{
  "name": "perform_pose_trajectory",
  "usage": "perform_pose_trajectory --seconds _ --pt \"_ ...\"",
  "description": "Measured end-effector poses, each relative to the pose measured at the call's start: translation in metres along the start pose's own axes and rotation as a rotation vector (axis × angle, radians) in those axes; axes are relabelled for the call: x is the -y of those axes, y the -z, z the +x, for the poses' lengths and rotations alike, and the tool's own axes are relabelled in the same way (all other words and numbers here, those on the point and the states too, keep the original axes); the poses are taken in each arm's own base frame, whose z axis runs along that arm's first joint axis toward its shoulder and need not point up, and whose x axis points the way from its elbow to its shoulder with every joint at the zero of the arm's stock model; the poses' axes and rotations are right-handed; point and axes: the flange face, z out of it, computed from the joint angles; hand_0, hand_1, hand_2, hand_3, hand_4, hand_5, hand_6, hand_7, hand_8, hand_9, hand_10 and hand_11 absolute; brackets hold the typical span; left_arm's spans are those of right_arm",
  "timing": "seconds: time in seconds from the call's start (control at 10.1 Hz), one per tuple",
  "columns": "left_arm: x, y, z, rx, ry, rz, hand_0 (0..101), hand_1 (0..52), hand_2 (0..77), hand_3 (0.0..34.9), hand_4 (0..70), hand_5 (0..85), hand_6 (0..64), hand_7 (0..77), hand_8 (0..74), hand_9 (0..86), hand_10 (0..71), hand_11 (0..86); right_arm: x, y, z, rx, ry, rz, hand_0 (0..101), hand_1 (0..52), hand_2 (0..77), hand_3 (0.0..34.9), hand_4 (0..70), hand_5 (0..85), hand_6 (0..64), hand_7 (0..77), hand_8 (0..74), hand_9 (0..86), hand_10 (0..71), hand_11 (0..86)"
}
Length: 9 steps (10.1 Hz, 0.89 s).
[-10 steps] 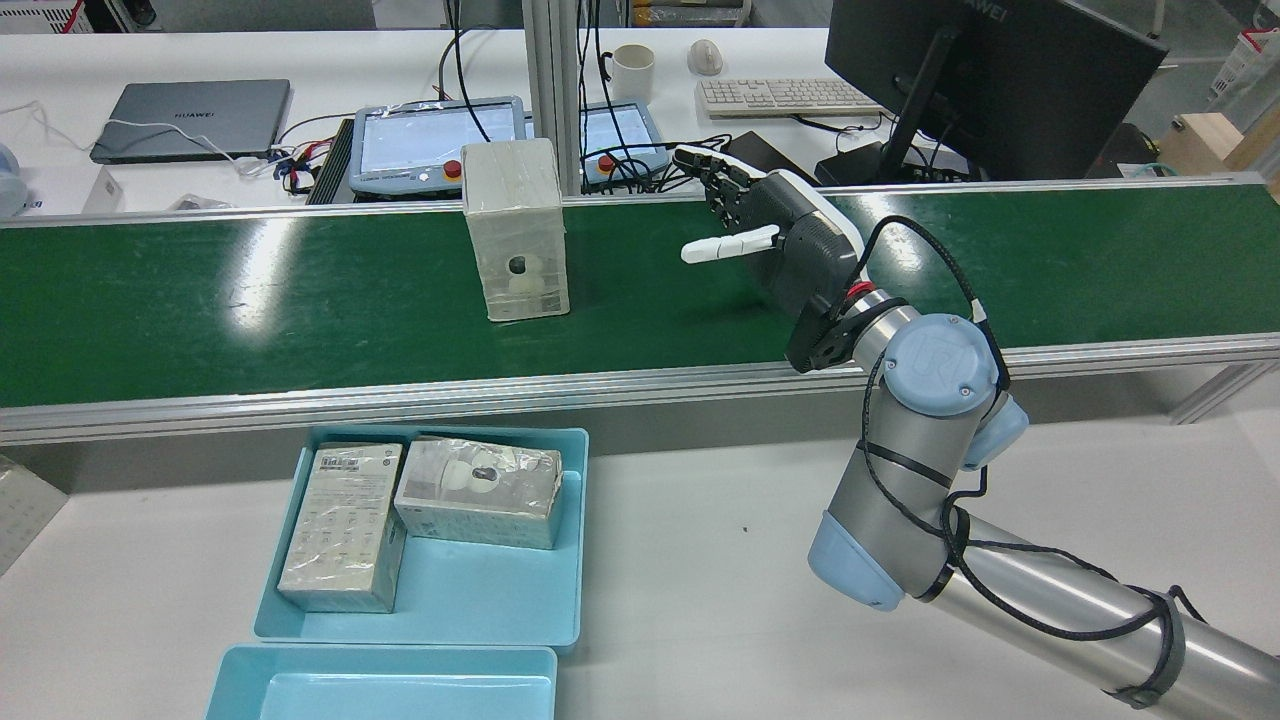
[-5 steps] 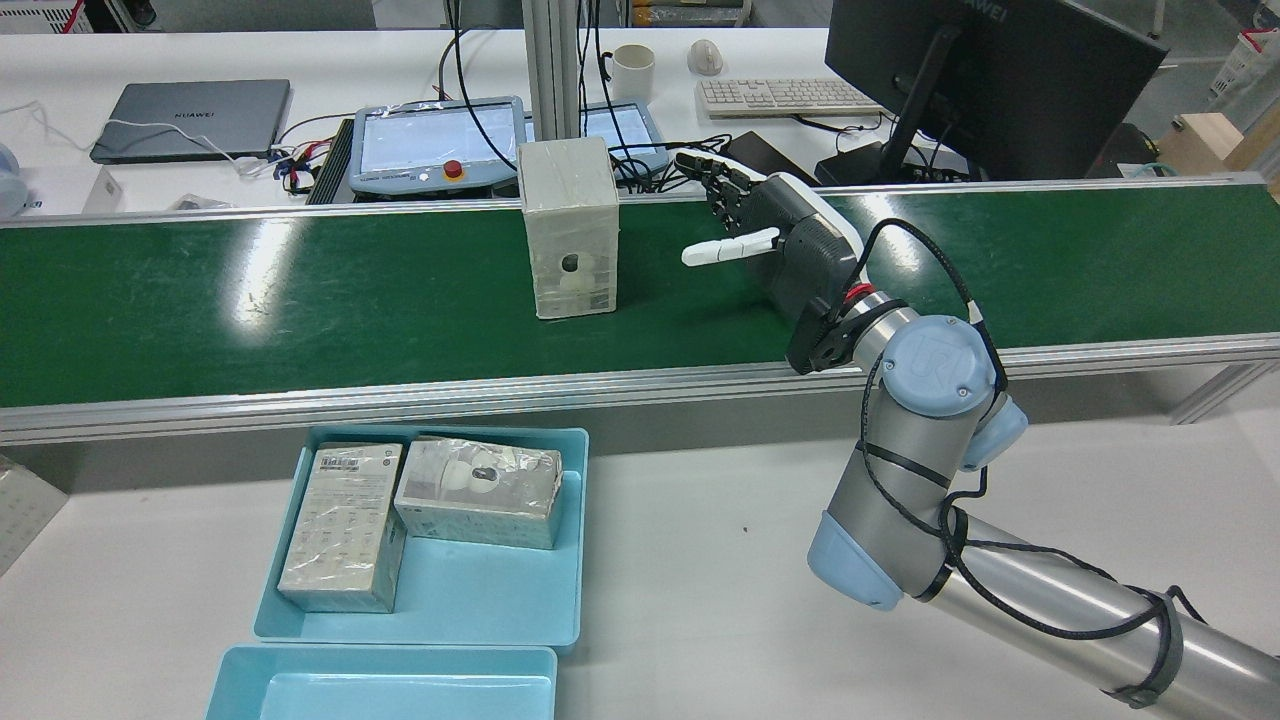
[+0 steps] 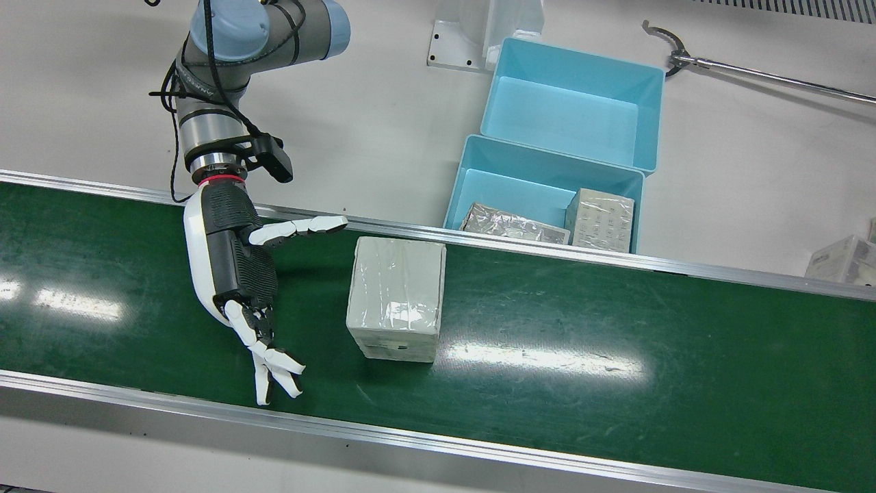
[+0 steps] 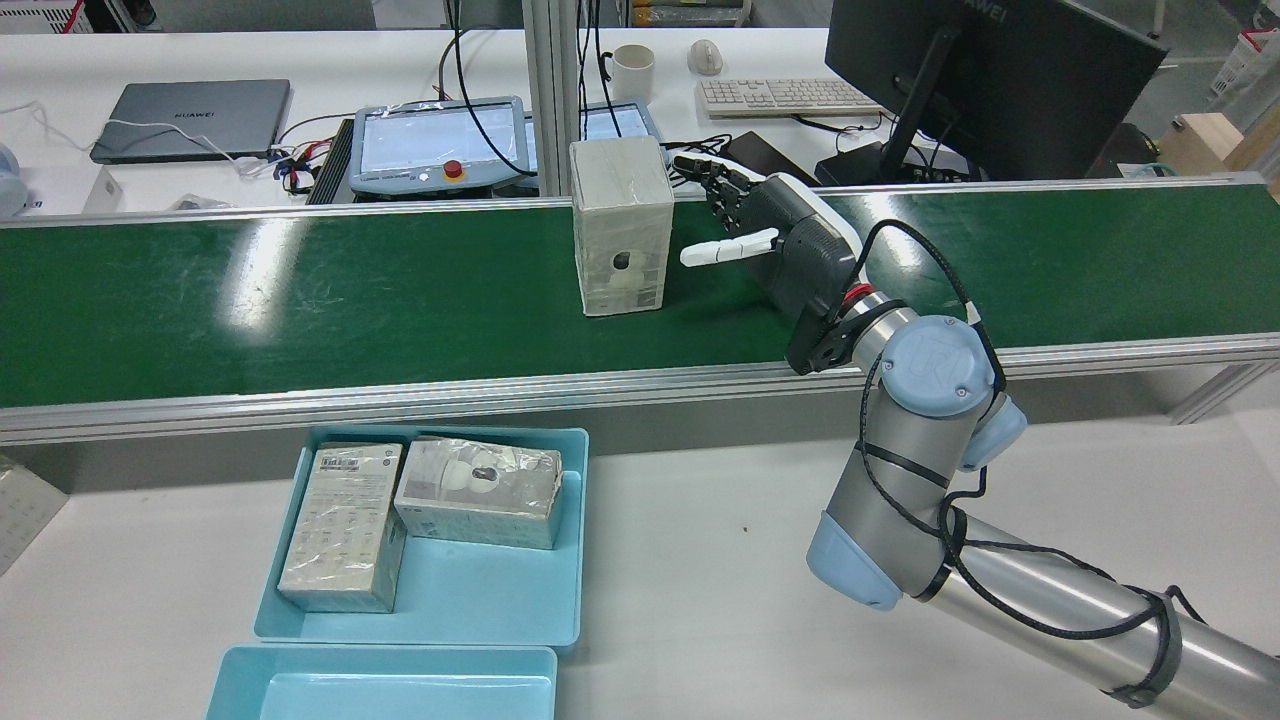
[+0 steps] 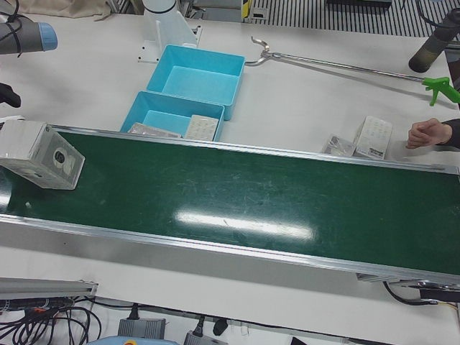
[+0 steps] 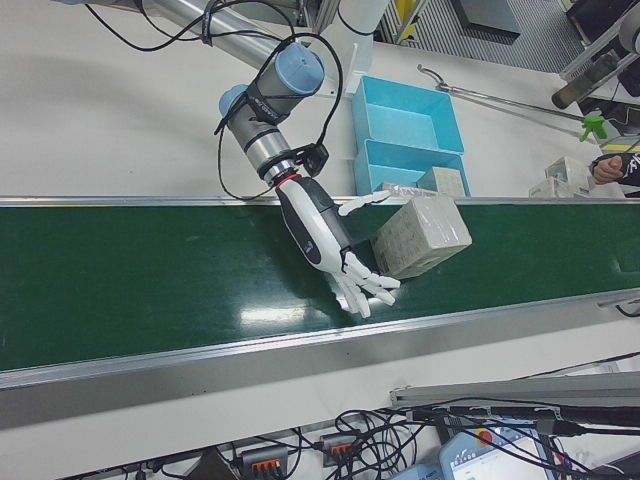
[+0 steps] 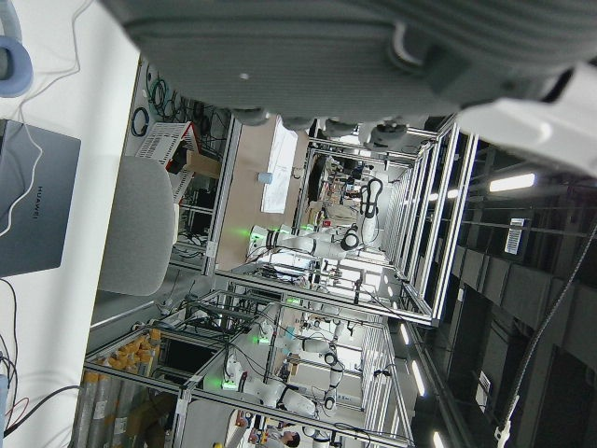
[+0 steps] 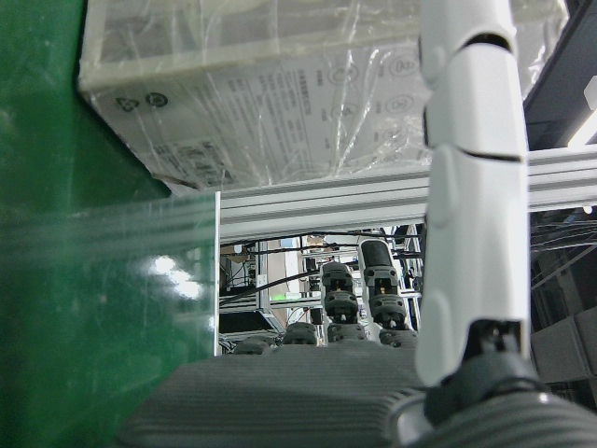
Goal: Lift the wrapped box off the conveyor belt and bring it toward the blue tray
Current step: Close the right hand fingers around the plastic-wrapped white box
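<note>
The wrapped box [image 3: 397, 301] stands upright on the green conveyor belt [image 3: 616, 329]. It also shows in the rear view [image 4: 620, 225], the left-front view [image 5: 39, 152] and the right-front view [image 6: 420, 235]. My right hand [image 3: 236, 267] is open above the belt, its fingers spread and its palm facing the box, with a small gap between them [image 4: 790, 240]. The right hand view shows the box [image 8: 280, 84] close ahead, past one finger [image 8: 471, 187]. The blue tray [image 3: 493, 178] sits beside the belt and holds two wrapped boxes. The left hand view shows part of that hand and mostly the lab beyond.
A second blue tray [image 3: 575, 96], holding nothing, lies next to the first. A long grabber tool [image 3: 753, 68] lies on the table. Loose boxes [image 5: 370, 136] and a person's hand [image 5: 428, 133] are at the belt's far end. Pendants [image 4: 440, 140] and a monitor [image 4: 980, 80] stand beyond the belt.
The wrapped box has travelled along the belt toward my right hand, rightward in the rear view. The right hand has stayed almost still and open.
</note>
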Motion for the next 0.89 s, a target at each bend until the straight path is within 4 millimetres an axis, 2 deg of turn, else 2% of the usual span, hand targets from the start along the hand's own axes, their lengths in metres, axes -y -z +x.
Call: perform_pose_trajectory --seconds 0.59,0.69,0.79,0.89 --pt "0.0 0.0 0.0 0.0 0.0 0.0 0 0.0 0.5 0.0 0.0 1.1 0.5 0.5 0.5 0.5 0.5 0.5 0.0076 -0.0007 0.0015 -0.002 0.01 0.016 50 16.9 9.3 0.0 12.0 18.0 4.9 6.0 0.0 1.6 0.0 0.5" --pt "0.0 0.0 0.0 0.0 0.0 0.0 0 0.0 1.1 0.0 0.0 1.1 0.5 0.5 0.5 0.0 0.5 0.5 0.0076 -0.0013 0.0016 -0.001 0.01 0.017 54 19.1 23.5 0.0 13.1 32.2 15.3 20.7 13.6 13.1 6.5 1.1" --pt "0.0 0.0 0.0 0.0 0.0 0.0 0 0.0 1.1 0.0 0.0 1.1 0.5 0.5 0.5 0.5 0.5 0.5 0.005 -0.003 0.0006 0.001 0.011 0.02 54 19.1 23.5 0.0 15.3 38.2 15.3 20.7 13.6 13.1 6.5 1.1" --pt "0.0 0.0 0.0 0.0 0.0 0.0 0 0.0 1.1 0.0 0.0 1.1 0.5 0.5 0.5 0.0 0.0 0.5 -0.0019 -0.0059 -0.0026 0.006 0.017 0.029 57 14.2 26.7 0.0 18.0 43.1 22.9 29.5 23.5 22.4 15.8 1.1"
